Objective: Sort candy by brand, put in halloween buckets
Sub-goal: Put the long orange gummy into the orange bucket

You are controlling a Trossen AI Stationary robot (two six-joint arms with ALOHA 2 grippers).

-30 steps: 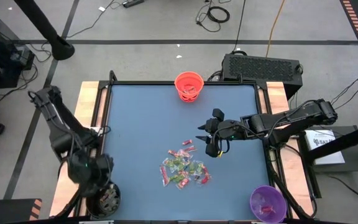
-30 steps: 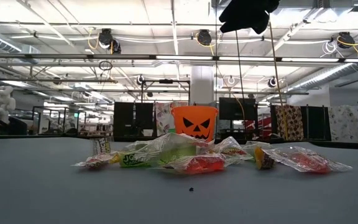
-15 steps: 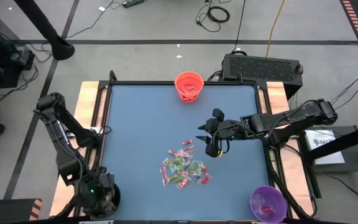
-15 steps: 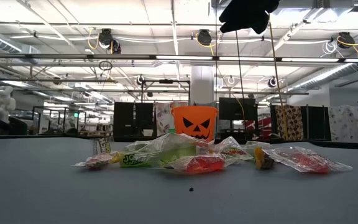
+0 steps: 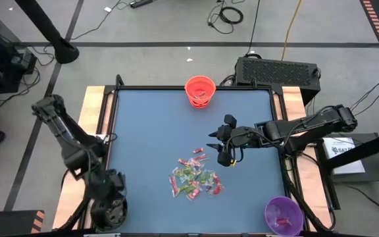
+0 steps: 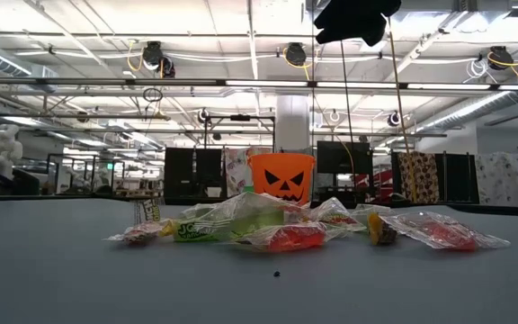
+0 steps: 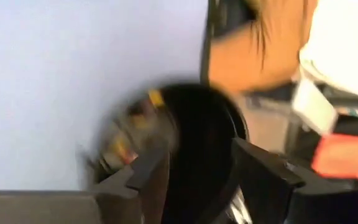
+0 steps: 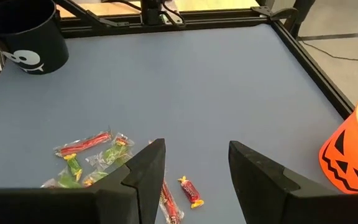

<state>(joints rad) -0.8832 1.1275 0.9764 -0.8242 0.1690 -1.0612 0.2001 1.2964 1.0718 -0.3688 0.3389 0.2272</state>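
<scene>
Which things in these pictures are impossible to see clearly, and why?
- Black bucket contents: left wrist view, motion blur.
- Candy brand names: high view, too small.
- Left gripper: high view, the arm's own body covers its fingers.

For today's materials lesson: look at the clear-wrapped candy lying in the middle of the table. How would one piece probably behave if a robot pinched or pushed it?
The candy would probably feel light and slide easily, since each piece is tiny beside the orange bucket. Its crinkled clear wrapper ends look floppy, so a pinch there may just fold. Being flat, it seems unlikely to roll.
</scene>
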